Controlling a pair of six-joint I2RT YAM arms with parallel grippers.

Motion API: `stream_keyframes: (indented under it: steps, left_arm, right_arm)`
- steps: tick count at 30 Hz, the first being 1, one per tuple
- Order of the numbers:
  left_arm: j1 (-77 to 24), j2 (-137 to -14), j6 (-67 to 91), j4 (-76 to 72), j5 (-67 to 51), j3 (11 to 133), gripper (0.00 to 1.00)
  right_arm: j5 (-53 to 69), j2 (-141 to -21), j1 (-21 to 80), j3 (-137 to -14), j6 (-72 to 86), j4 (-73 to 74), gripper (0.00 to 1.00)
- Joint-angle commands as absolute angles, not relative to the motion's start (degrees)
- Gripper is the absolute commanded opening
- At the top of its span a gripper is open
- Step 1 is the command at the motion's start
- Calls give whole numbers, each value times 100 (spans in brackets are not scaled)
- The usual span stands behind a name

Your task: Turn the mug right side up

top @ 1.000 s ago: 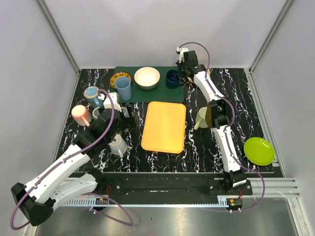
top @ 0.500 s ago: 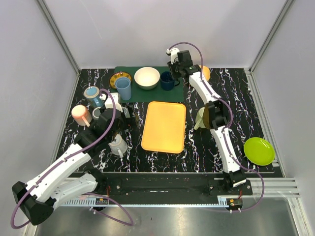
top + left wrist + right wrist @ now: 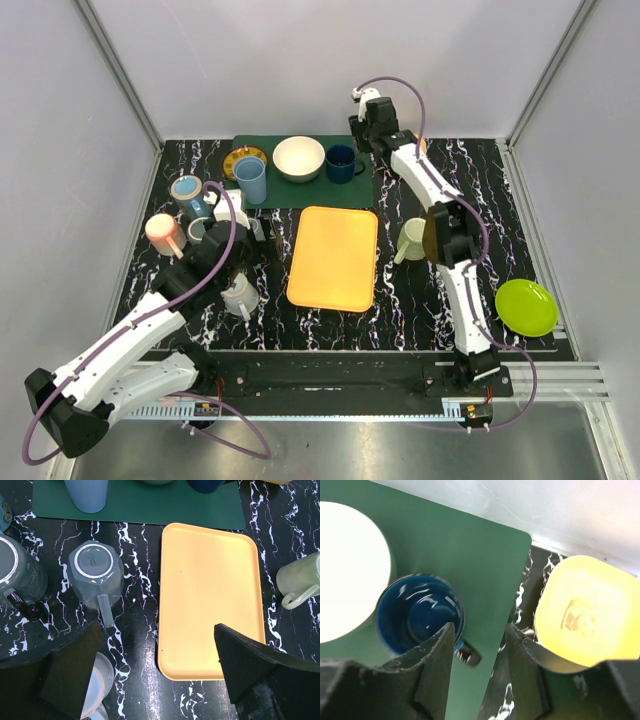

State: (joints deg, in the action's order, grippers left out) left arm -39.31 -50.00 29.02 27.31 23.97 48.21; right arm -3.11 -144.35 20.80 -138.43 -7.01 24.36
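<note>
A dark blue mug (image 3: pixel 342 162) stands on the green mat (image 3: pixel 300 185) with its mouth up; its glossy inside shows in the right wrist view (image 3: pixel 420 612). My right gripper (image 3: pixel 372 118) is open above the mug's right side, with the mug's handle (image 3: pixel 468 653) below the gap between its fingers (image 3: pixel 479 655). A grey mug (image 3: pixel 95 572) sits mouth down on the table, handle toward me. My left gripper (image 3: pixel 160 680) is open and empty, beside the tray's near left corner (image 3: pixel 245 252).
An orange tray (image 3: pixel 333 257) lies mid-table. A white bowl (image 3: pixel 299 157), light blue tumbler (image 3: pixel 250 180) and yellow square dish (image 3: pixel 585 615) are near the blue mug. A pale green mug (image 3: pixel 412 240), clear cup (image 3: pixel 240 295), pink cup (image 3: pixel 165 233) and green plate (image 3: pixel 527 307) stand around.
My right gripper swung left at the blue mug, then drew back toward the rear wall. The mug sits slightly further left. The left arm has not moved.
</note>
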Motion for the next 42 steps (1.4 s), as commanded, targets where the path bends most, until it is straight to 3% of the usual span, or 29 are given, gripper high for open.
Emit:
stream_keyframes:
  steps: [1,2,3,5,12,19,26,42]
  left_arm:
    - [-3894,-4905,2979,2453,2250,4738,99]
    - [-3894,-4896,2988,2426,2224,4711,99]
    - [-3894,-4887,3023,2391,2206,4667,99]
    - [-3894,-4896,3058,2356,2127,4623,99]
    - [-3894,-4904,3217,2338,1986,4553,99]
    - [-3894,-4764,3226,2505,2136,4526,99]
    - [-3894,-4790,3094,2540,2285,4535,99]
    - [-3867,-5009,2927,2461,2408,4614,99]
  right_arm:
    - [-353,-12702,2223,-12450,357,1627,44]
    - [-247,-12256,2328,-11984,482,1200,28]
    - [-116,-12069,2373,-11109,597,952,19]
    - [-27,-11866,2495,-10523,1009,608,0]
    - [684,-12208,2882,-9142,1924,-490,0]
    - [466,-12647,2927,-9079,2496,-1336,0]
    - [-228,-13306,2883,-9913,2233,-511,0]
    - [-18,-14756,2479,-12506,2706,1467,0]
